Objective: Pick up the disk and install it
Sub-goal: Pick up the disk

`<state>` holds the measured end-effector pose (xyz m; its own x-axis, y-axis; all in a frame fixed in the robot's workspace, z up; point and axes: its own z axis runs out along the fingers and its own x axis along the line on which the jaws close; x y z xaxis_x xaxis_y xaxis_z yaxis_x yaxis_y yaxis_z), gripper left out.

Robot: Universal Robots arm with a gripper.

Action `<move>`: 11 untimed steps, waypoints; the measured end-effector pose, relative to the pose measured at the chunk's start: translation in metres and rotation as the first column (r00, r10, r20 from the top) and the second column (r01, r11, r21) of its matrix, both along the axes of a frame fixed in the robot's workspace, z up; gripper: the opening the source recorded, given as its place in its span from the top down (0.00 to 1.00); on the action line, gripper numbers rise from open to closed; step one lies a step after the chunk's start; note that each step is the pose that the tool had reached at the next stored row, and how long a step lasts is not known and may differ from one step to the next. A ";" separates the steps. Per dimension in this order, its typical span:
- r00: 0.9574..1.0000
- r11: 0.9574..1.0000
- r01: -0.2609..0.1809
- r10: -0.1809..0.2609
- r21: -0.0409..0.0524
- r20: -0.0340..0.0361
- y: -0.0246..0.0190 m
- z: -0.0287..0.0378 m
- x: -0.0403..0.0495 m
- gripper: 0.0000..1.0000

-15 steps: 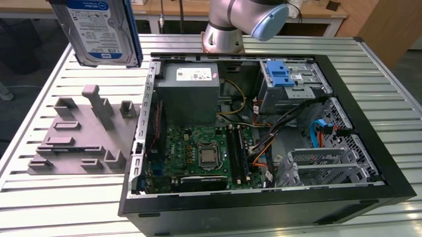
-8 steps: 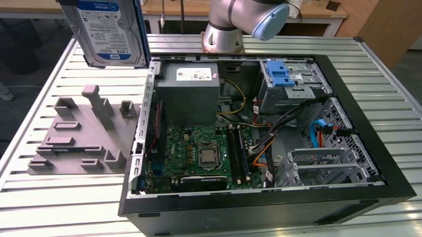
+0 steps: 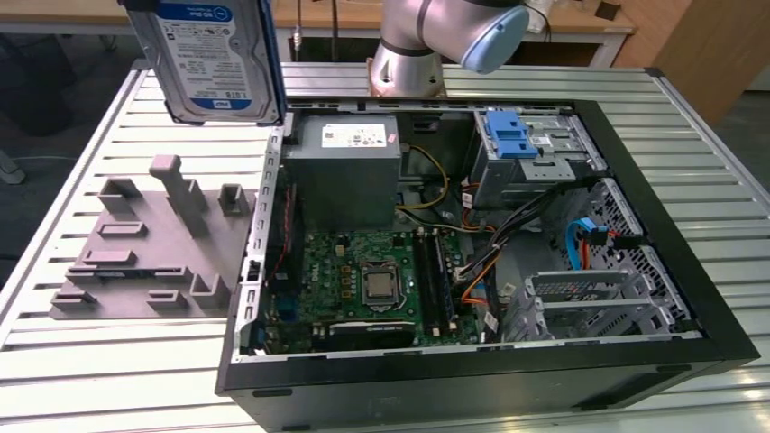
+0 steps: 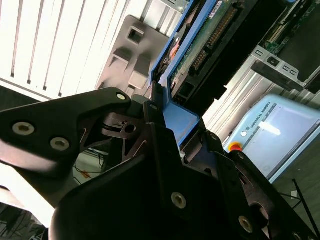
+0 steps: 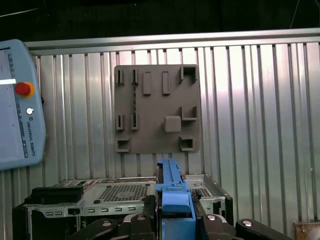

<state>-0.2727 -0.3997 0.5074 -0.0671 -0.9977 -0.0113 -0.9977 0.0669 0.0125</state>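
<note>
Well above the slatted table (image 3: 72,361), the disk (image 3: 215,63) hangs upright in the upper left of the exterior view. Its white-and-blue label faces the camera and its blue carrier bracket (image 3: 278,77) runs down one edge. Lower in the frame lies the open computer case (image 3: 481,379), its motherboard (image 3: 373,280) exposed. The drive cage (image 3: 536,158) with its blue latch (image 3: 511,135) sits in the upper right of the case. A grey fixture plate (image 3: 144,244) rests on the table just beside the case, on the exterior view's left.

In the second wrist view, the gripper (image 4: 167,115) is clamped on the disk's blue bracket, with black fingers (image 4: 115,125) pressing in from both sides. The drive's green circuit board (image 4: 210,40) and connector face the lens.

In the first wrist view, the bracket's blue edge stands between the fingers, with the fixture plate and a teach pendant (image 5: 20,105) beyond it.

The disk looks rigid and, by its metal body, probably heavy for its size, with smooth faces that give little purchase. The plastic bracket may flex a little under the clamp. The bare board and connector seem the fragile parts, and the drive likely takes knocks badly. The bracket and side edges are therefore the sensible places to hold it.
</note>
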 end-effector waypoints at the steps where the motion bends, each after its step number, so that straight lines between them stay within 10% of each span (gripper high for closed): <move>1: 1.000 1.000 0.000 0.000 0.000 0.000 -0.0001 0.0000 0.0010 0.64; 11: 1.000 1.000 0.000 0.000 0.000 0.000 -0.0082 0.0000 0.0106 0.64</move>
